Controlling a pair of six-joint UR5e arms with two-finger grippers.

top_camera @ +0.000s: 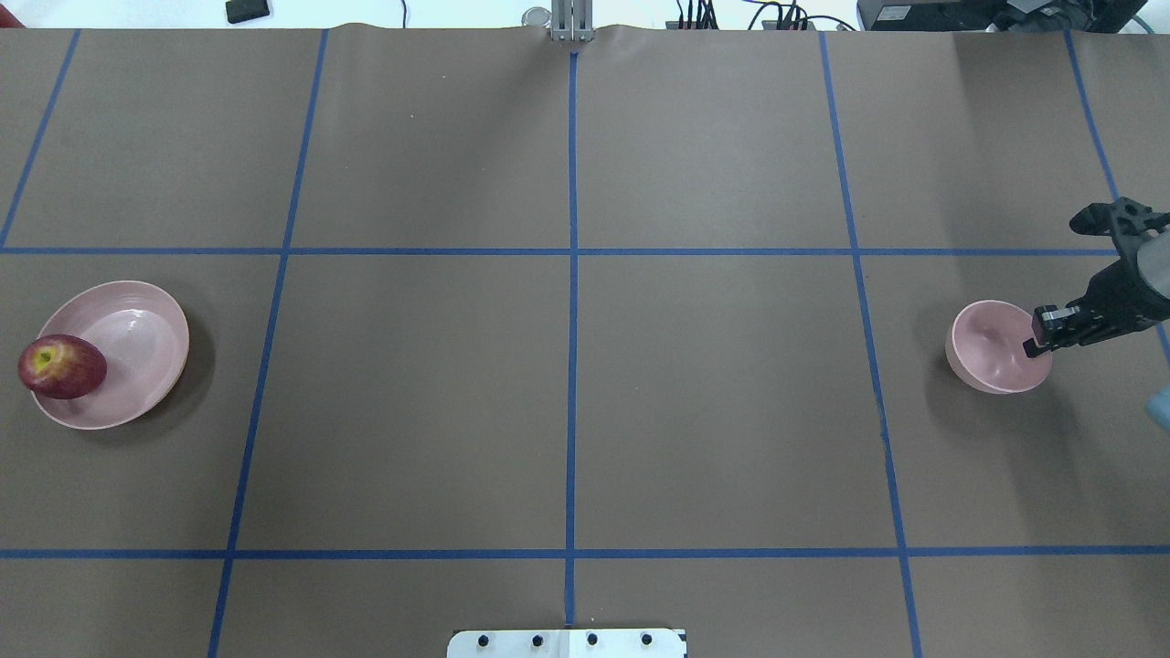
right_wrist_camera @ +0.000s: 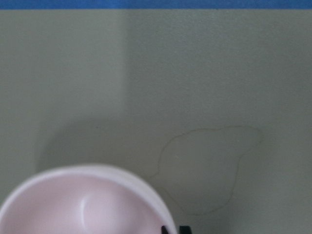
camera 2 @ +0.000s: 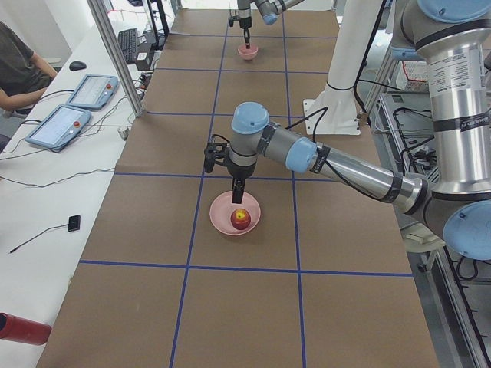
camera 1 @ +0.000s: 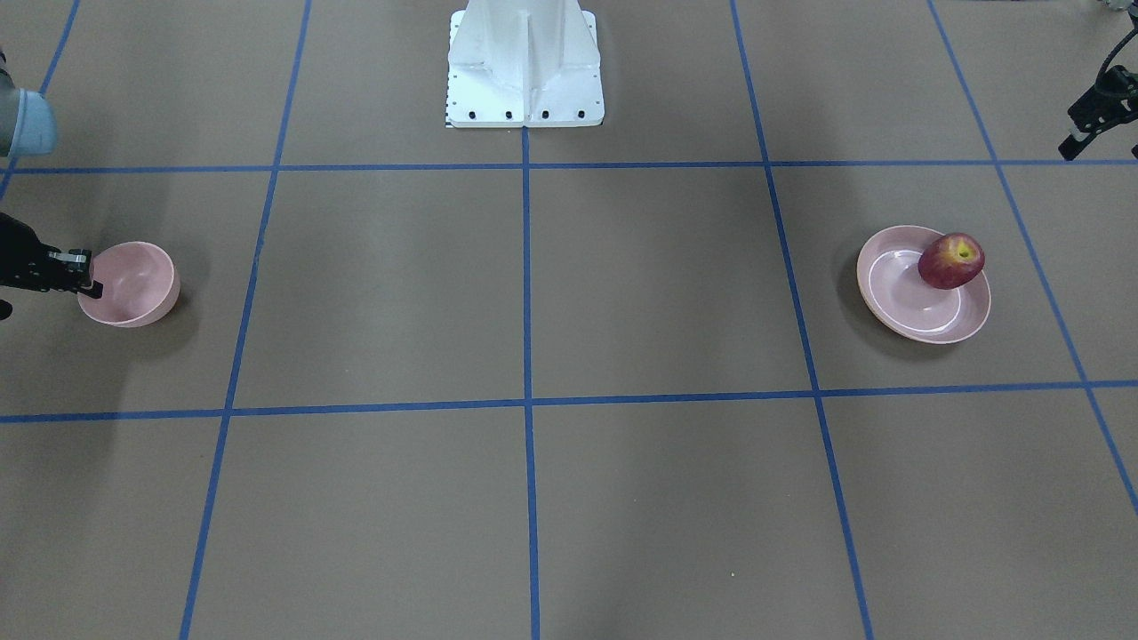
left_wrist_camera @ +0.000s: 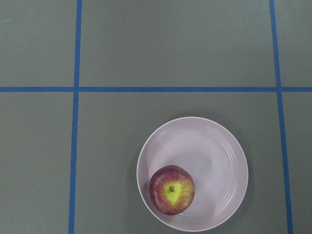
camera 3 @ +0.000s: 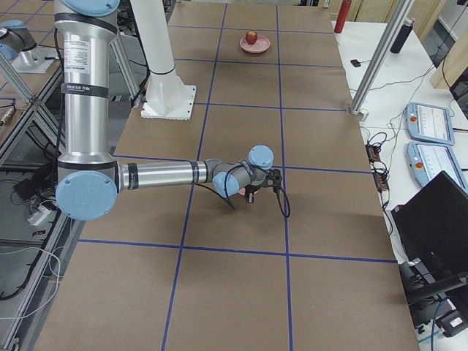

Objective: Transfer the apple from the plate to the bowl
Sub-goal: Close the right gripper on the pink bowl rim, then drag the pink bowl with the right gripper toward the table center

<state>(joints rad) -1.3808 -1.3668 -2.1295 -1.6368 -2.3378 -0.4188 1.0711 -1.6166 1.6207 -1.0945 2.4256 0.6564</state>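
The dark red apple lies on the pale pink plate, near its rim; both also show at the table's end in the overhead view, apple on plate. My left gripper hangs well above the plate, apart from the apple; it is open. At the other end, my right gripper is shut on the outer rim of the small pink bowl, which looks slightly tilted. Its fingertips sit right at the bowl rim.
Brown paper with blue tape lines covers the table. The robot's white base stands at mid-table on its own edge. A person sits at a side bench with tablets, and a red bottle lies there too.
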